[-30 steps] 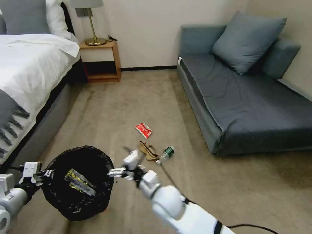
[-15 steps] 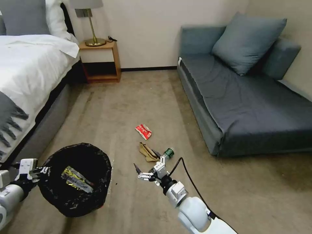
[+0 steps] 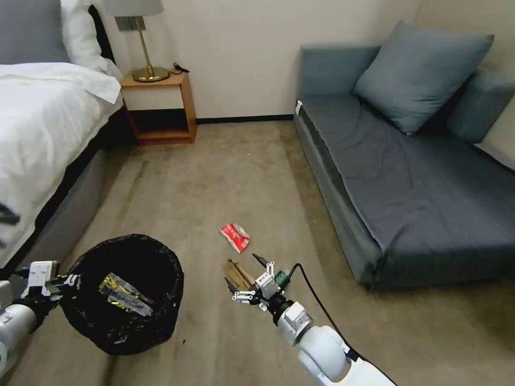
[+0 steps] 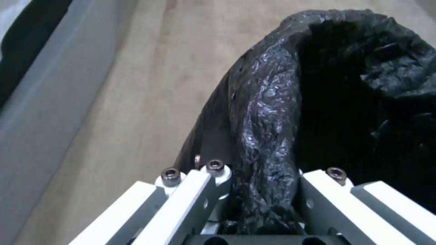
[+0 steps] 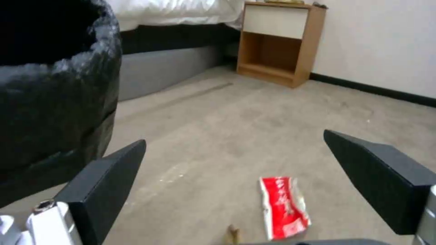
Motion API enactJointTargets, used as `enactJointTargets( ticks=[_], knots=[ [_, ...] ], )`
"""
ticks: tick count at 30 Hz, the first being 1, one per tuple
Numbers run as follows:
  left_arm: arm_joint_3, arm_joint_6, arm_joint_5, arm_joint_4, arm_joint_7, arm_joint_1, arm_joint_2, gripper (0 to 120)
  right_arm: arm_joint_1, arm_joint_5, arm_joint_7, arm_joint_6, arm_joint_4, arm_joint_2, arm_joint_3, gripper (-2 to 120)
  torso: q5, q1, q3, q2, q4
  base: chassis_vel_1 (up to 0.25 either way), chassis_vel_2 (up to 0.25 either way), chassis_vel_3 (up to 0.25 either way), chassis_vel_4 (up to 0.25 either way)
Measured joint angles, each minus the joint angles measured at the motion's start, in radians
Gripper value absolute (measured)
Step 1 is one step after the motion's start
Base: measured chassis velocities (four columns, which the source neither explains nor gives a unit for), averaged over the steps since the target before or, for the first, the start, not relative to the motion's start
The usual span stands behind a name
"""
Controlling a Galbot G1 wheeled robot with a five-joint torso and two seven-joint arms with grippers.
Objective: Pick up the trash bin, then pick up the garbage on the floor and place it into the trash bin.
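Left gripper (image 3: 67, 280): pinches the rim of the round black-bagged trash bin (image 3: 126, 321).
Right gripper (image 3: 245, 274): fingers wide apart, empty, above the tan rag (image 3: 237, 272).
Red-and-white packet (image 3: 235, 236): flat on the carpet.

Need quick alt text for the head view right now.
The right hand, fingers spread, hovers above the tan rag and green-labelled bottle on the carpet. The left hand grips the trash bin, gold wrapper inside; a red-and-white packet lies beyond.

Black bin liner (image 3: 126, 289); red-white packet (image 3: 235, 237); grey-blue sofa (image 3: 407, 177).
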Motion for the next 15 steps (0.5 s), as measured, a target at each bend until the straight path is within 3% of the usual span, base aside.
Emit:
enactJointTargets(
  ticks=[5, 8, 15],
  knots=[
    [-0.003, 0.000, -0.001, 0.001, 0.001, 0.001, -0.004, 5, 0.002, -0.047, -0.029, -0.020, -0.020, -0.012, 0.002, 100, -0.0002, 0.000, 0.000, 0.000, -0.0007, -0.283, 0.302, 0.277, -0.289],
    [-0.003, -0.001, -0.001, 0.002, 0.002, 0.002, -0.008, 5, 0.010, -0.115, -0.088, -0.025, -0.050, -0.036, 0.023, 100, -0.0001, 0.000, 0.000, 0.000, -0.0005, -0.195, 0.228, 0.142, -0.198],
    [0.002, -0.001, 0.001, 0.002, 0.004, 0.005, -0.018, 5, 0.063, -0.412, -0.387, 0.060, -0.163, -0.145, 0.110, 100, -0.0001, 0.000, 0.000, 0.000, -0.0003, -0.001, -0.011, -0.008, -0.009]
  ],
)
